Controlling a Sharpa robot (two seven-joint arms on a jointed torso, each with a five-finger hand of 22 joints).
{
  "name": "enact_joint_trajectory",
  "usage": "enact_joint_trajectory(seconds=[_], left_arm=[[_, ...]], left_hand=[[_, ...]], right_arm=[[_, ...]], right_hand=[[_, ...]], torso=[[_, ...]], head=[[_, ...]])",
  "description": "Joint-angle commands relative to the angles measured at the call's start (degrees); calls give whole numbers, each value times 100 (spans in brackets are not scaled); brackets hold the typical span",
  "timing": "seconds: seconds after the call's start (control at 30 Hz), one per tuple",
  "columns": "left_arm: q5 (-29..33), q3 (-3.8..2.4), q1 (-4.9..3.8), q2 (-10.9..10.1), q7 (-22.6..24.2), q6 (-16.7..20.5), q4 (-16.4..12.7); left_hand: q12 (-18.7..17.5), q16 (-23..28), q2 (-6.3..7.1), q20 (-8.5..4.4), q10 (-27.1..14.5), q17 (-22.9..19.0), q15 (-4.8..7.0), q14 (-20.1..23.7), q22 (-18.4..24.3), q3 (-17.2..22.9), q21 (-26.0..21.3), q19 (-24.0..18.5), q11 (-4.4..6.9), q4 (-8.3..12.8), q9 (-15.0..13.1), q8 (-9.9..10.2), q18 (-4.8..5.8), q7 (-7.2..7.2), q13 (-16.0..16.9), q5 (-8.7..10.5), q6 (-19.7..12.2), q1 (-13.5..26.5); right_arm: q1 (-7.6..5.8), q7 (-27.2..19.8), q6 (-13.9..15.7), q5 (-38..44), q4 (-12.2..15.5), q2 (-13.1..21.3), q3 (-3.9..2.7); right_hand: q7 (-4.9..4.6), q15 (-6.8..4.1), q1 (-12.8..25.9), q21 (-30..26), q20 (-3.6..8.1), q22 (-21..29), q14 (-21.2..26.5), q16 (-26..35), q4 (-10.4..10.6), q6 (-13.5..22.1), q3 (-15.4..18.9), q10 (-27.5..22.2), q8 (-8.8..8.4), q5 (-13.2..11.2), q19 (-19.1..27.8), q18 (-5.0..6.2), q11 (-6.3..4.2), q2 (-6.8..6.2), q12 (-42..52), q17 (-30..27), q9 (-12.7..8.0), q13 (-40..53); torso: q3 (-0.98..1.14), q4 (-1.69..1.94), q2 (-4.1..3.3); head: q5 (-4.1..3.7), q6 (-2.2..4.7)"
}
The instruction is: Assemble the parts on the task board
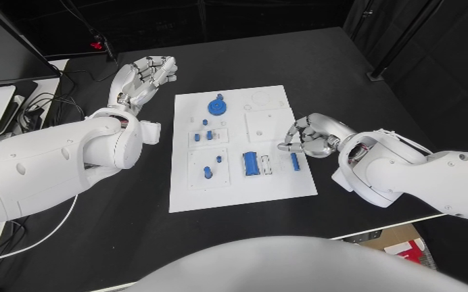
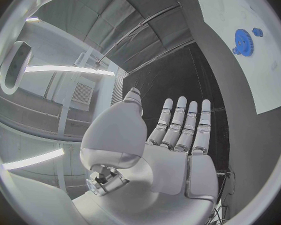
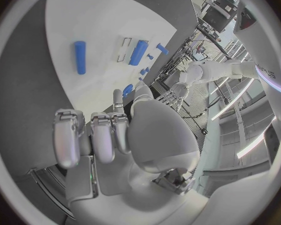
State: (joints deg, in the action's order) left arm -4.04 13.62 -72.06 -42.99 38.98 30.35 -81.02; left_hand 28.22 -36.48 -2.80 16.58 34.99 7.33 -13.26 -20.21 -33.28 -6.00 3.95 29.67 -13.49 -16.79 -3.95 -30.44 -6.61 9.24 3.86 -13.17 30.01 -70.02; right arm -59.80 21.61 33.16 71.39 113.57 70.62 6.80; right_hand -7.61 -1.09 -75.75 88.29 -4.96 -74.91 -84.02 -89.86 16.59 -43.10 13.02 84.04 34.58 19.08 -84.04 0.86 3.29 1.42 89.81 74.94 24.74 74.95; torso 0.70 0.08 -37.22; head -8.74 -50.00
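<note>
The white task board point(image 1: 244, 190) lies in the middle of the black table. On it I see a blue gear point(image 1: 216, 107), several small blue pegs point(image 1: 202, 136), a blue block point(image 1: 251, 163) and a slim blue bar point(image 1: 295, 161). My right hand point(image 1: 312, 136) hovers at the board's right edge just above the bar, fingers curled in, with nothing visible in them. The right wrist view shows that hand point(image 3: 109, 135), the bar point(image 3: 80, 57) and the block point(image 3: 138, 52). My left hand point(image 1: 145, 79) is raised off the board's far left corner, fingers straight and apart. Beyond that hand point(image 2: 175, 135) the left wrist view shows the gear point(image 2: 243, 41).
Cables and a stand point(image 1: 92, 38) sit at the table's far left. A pole's foot point(image 1: 375, 74) stands at the far right. The table's near edge point(image 1: 390, 228) runs close behind my right arm, with a cardboard box point(image 1: 402, 243) below it.
</note>
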Motion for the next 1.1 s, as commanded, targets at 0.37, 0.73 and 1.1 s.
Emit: enact_joint_trajectory(seconds=[0.37,0.73,1.1], left_arm=[[1,-6,-2,-12,590,-53,1],[1,-6,-1,-41,590,-42,-11],[1,-6,0,-43,586,-43,-10]], left_hand=[[45,-42,-71,4,-10,-19,0,63,13,-45,25,12,32,10,7,-39,-5,620,-10,-52,-23,1],[46,-44,-72,4,-11,-21,0,64,14,-48,25,11,32,10,7,-40,-5,620,-10,-54,-23,0],[48,-48,-74,4,-11,-25,0,66,15,-52,26,11,32,10,7,-41,-5,620,-10,-57,-23,-2]], right_arm=[[92,1027,-866,1054,-12,220,11],[127,1570,-1485,1585,-56,46,12],[194,1672,-1714,1729,-112,-117,12]], right_hand=[[-11,79,198,-45,-89,-1419,-598,-14,11,-56,30,596,50,61,-431,-18,65,0,19,1506,-63,1505],[7,80,256,-27,-97,-1426,-598,-14,15,-98,21,596,72,44,-444,-23,54,36,19,1506,-79,1505],[23,70,315,-18,-97,-1430,-598,-14,17,-124,7,596,74,-98,-451,-26,39,43,19,1506,-126,1505]], torso=[[11,17,0],[8,7,-1],[5,5,-2]], head=[[-148,0],[-147,0],[-128,0]])
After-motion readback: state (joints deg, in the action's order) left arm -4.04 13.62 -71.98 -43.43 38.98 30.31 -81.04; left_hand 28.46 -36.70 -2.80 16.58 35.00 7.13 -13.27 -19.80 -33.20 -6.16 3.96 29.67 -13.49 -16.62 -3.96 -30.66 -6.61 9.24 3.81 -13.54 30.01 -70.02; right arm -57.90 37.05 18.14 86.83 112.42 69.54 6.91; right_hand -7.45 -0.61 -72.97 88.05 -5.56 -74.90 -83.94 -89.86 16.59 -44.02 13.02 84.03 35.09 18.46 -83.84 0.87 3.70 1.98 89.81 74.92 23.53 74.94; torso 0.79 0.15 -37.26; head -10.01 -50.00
